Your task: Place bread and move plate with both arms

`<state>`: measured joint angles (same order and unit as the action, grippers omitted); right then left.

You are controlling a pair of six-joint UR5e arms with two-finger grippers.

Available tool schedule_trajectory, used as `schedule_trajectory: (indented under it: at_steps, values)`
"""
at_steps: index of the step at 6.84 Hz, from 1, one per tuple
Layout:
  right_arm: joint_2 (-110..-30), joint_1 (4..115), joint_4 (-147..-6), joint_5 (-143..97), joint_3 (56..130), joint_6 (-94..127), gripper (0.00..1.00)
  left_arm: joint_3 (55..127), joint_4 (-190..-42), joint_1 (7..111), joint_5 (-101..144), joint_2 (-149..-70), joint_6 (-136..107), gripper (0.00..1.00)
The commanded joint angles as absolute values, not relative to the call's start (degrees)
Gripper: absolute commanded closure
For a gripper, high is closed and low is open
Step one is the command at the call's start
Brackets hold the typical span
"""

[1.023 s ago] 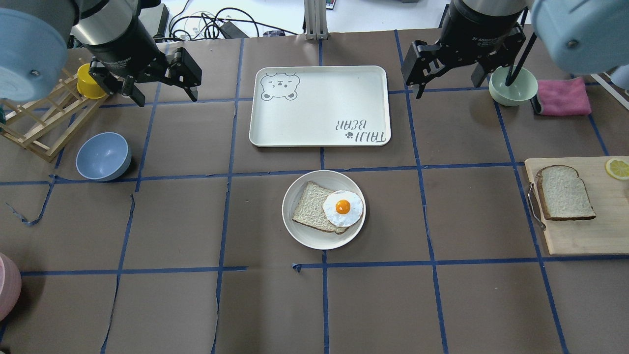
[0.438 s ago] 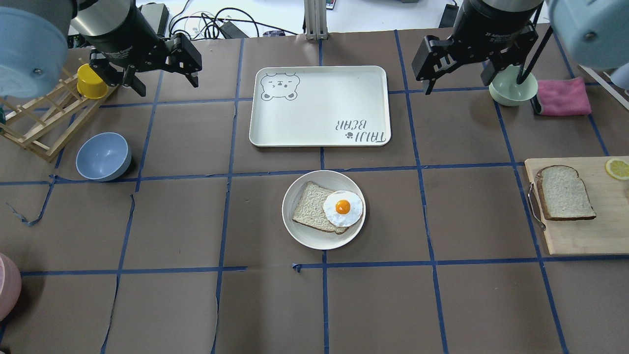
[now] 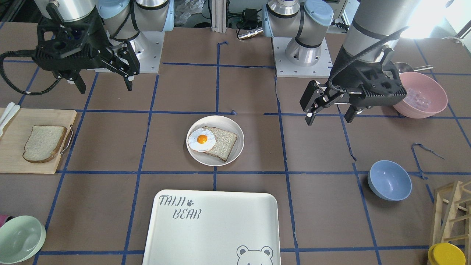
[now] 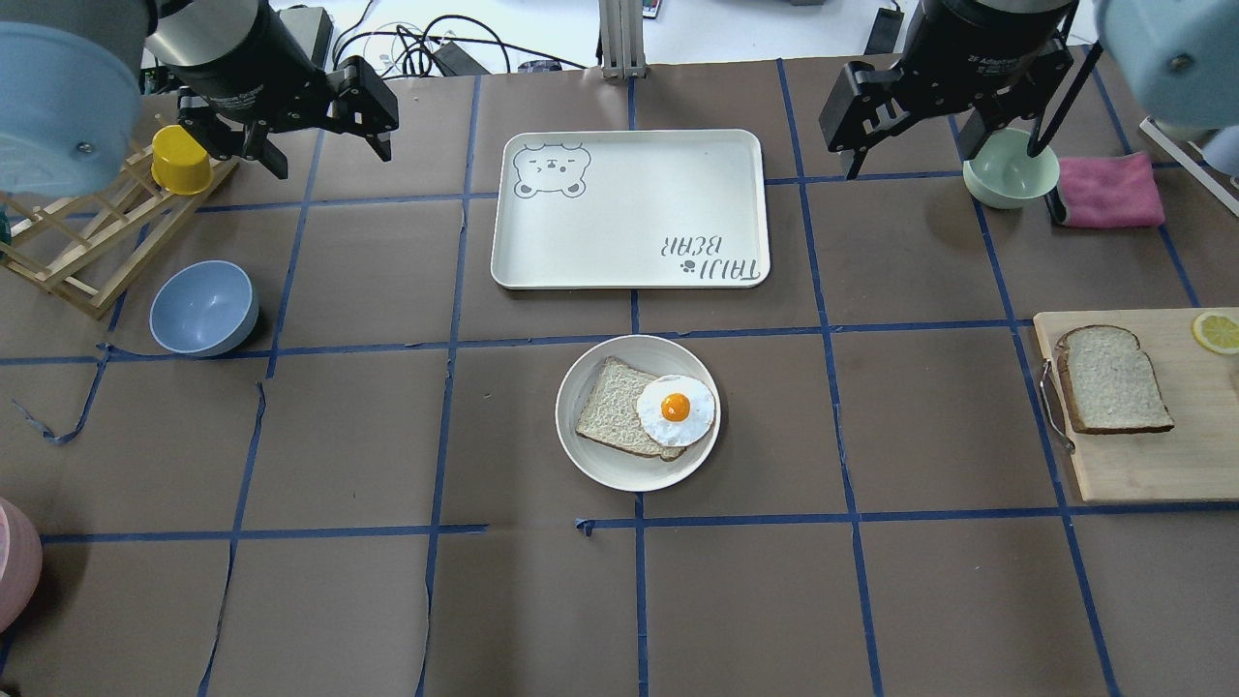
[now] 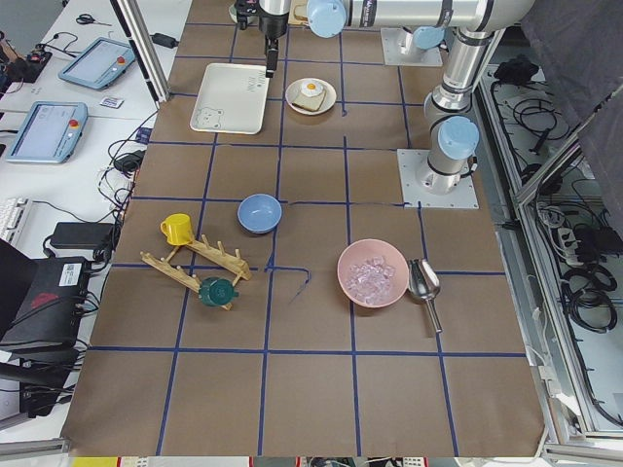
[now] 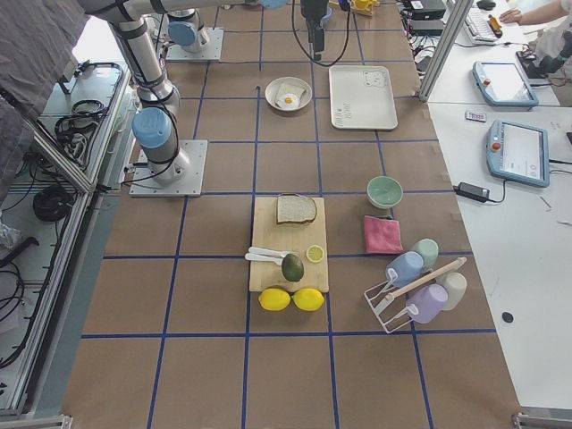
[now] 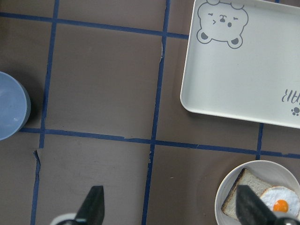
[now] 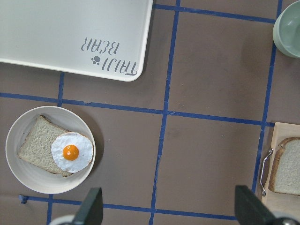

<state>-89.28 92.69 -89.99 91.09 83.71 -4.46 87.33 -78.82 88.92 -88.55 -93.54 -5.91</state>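
The bread (image 4: 1111,379), a domed slice with brown crust, lies on a wooden cutting board (image 4: 1142,465) at the right; it also shows in the front view (image 3: 43,142) and the right wrist view (image 8: 286,166). The round cream plate (image 4: 600,463) sits mid-table and holds a squarer slice (image 4: 610,407) with a fried egg (image 4: 676,409) on it. My left gripper (image 4: 329,155) is open and empty, high over the far left. My right gripper (image 4: 915,160) is open and empty, high over the far right beside a green bowl (image 4: 1012,174).
A bear-printed tray (image 4: 629,208) lies behind the plate. A blue bowl (image 4: 203,308) and a wooden rack (image 4: 77,252) with a yellow cup (image 4: 179,160) stand at the left. A pink cloth (image 4: 1108,191) and a lemon slice (image 4: 1217,331) are at the right. A pink bowl (image 3: 419,95) stands near my left arm.
Both grippers have barely moved, still open and empty. The bread, plate and egg have not moved.
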Motion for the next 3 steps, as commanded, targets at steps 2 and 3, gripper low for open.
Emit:
schedule_trajectory:
  at_steps: [2,3]
  values:
    - [-89.3,92.9,-89.91,91.06,84.2,-3.95,0.0,86.66,-78.57,88.51,-88.77,-92.91,-5.54,0.0]
    - [-89.3,92.9,-90.0,90.71,84.2,-3.78,0.0,86.4,-78.84,88.24,-89.38,-92.73,-5.1,0.0]
